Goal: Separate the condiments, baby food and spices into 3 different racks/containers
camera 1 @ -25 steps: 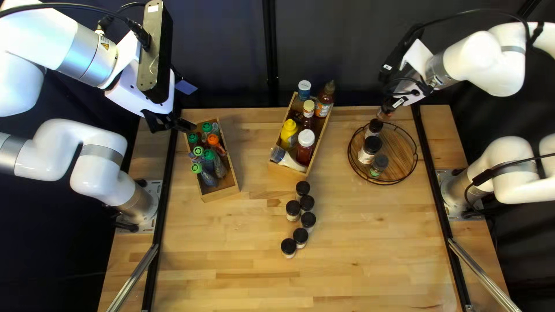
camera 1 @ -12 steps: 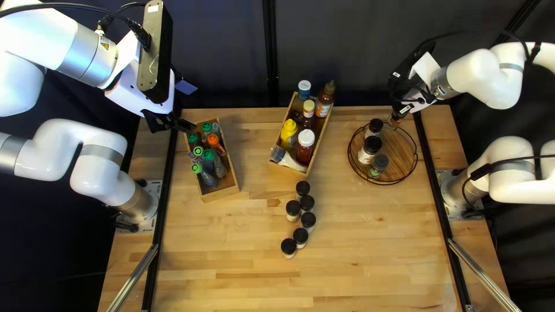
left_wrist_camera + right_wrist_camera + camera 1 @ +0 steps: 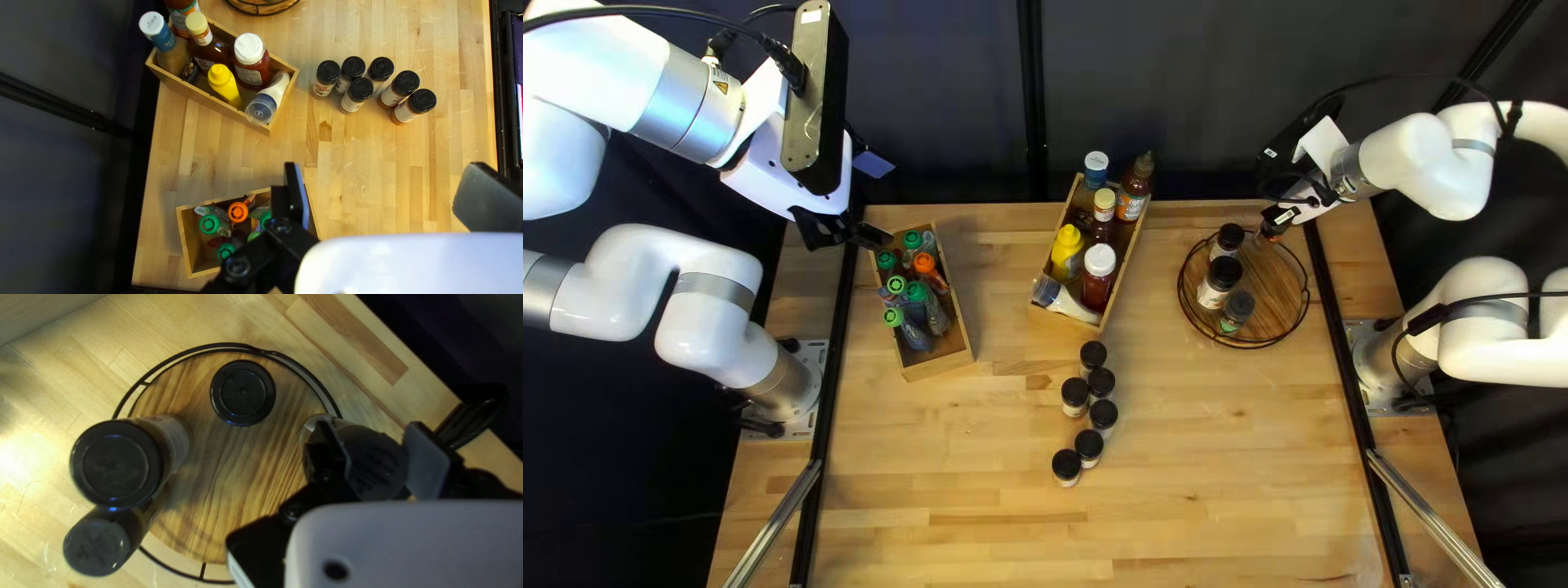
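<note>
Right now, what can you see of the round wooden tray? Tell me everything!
The round tray is flat, striped brown wood inside a thin black wire rim. It sits on the table, right of the sauce box in the top left view. Three dark-lidded jars stand on it. My right claw grips another jar near the rim; I can't tell if that one touches it.

Over the table (image 3: 1002, 278), the way between the pouch box (image 3: 945, 366) and the condiment box (image 3: 1120, 283) is free, but six jars (image 3: 1088, 443) obstruct nearer.
</note>
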Controlling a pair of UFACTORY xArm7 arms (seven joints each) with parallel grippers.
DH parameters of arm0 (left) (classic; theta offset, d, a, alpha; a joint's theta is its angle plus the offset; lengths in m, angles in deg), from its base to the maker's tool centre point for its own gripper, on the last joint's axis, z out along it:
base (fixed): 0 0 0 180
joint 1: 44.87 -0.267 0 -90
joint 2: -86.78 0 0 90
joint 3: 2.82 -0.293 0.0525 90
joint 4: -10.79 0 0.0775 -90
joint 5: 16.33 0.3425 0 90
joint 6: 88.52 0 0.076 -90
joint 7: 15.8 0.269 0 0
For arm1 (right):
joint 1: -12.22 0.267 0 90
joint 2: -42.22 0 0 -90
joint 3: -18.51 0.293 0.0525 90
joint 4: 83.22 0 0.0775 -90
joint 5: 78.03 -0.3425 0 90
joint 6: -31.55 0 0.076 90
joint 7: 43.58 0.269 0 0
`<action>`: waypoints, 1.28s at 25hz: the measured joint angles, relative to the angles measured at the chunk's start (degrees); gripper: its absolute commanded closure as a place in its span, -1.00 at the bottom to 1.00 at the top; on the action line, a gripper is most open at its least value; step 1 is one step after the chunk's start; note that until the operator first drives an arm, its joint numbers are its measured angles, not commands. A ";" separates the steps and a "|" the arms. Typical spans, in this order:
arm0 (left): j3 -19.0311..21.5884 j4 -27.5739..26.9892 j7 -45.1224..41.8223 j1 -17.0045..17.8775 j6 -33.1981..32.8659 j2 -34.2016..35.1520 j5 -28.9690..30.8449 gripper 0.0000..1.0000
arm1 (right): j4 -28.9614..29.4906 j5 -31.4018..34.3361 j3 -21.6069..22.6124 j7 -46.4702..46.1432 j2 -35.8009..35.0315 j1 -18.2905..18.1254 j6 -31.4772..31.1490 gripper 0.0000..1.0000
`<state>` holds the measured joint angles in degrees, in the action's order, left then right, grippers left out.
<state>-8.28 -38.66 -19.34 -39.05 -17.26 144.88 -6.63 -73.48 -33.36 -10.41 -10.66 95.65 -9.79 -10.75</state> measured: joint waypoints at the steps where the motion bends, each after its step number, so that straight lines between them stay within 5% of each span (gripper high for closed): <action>1: 0.00 0.00 0.00 0.00 0.00 0.00 0.00 -1.00 | -0.20 0.38 -0.38 0.12 -0.51 -0.26 0.67 1.00; 9: 0.00 0.00 0.00 0.00 0.00 0.00 0.00 -1.00 | -1.31 1.80 -2.18 0.53 -2.53 -1.29 3.56 0.90; 10: 0.00 0.00 0.00 0.00 0.00 0.00 0.00 -1.00 | -1.34 1.83 -2.31 0.59 -2.80 -1.24 3.83 0.74; 12: 0.00 0.00 0.00 0.00 0.00 0.00 0.00 -1.00 | -1.33 1.77 -2.55 0.64 -3.22 -1.04 4.22 -0.61; 14: 0.00 0.00 0.00 0.00 0.00 0.00 0.00 -1.00 | -1.20 1.56 -2.86 0.44 -3.50 -0.77 4.37 -1.00; 25: 0.00 0.00 0.00 0.00 0.00 0.00 0.00 -1.00 | 1.22 -3.90 1.20 -0.41 1.53 3.35 -2.83 -1.00; 32: 0.00 0.00 0.00 0.00 0.00 0.00 0.00 -1.00 | 7.61 -11.46 10.42 3.80 -1.80 14.98 -6.12 -1.00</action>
<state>-8.28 -38.66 -19.34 -39.05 -17.26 144.88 -6.63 -65.86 -44.82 0.01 -6.86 93.85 5.19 -16.87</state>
